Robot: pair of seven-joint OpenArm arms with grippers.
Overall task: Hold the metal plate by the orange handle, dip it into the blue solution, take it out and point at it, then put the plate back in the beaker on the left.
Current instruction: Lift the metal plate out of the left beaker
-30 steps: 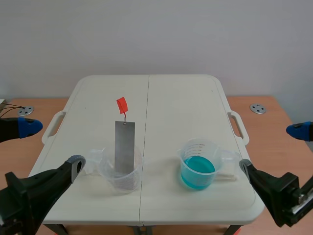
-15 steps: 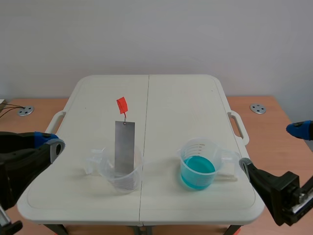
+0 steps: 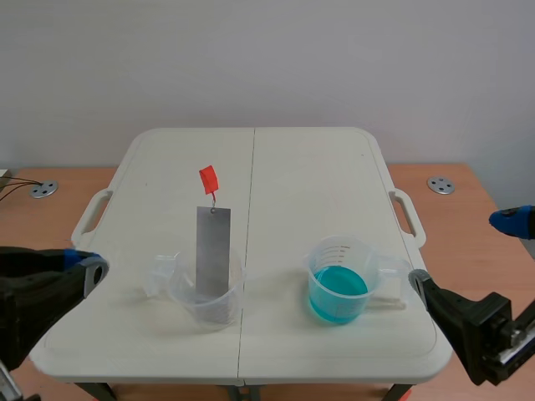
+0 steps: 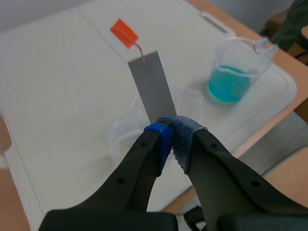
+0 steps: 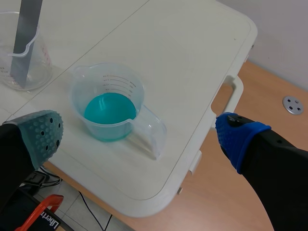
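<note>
The metal plate point(image 3: 213, 251) stands in the clear left beaker point(image 3: 206, 299) near the bench's point(image 3: 309, 184) front edge, orange handle point(image 3: 208, 179) raised above the rim for access; the left tool point(image 4: 171, 134), pressed together on nothing, sits off the front-left corner, the right tool point(image 5: 137, 134) spread near the blue solution point(image 3: 338, 288).

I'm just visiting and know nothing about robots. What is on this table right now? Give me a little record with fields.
Table: white folding table
Plate: metal plate standing in the clear beaker on the left, orange handle on top, nothing gripping it
Liquid: blue solution in the second beaker, on the right
Left arm: left tool shut on nothing, short of the plate
Right arm: right tool open, near the second beaker, holding nothing
Stage: plate not yet picked up
</note>
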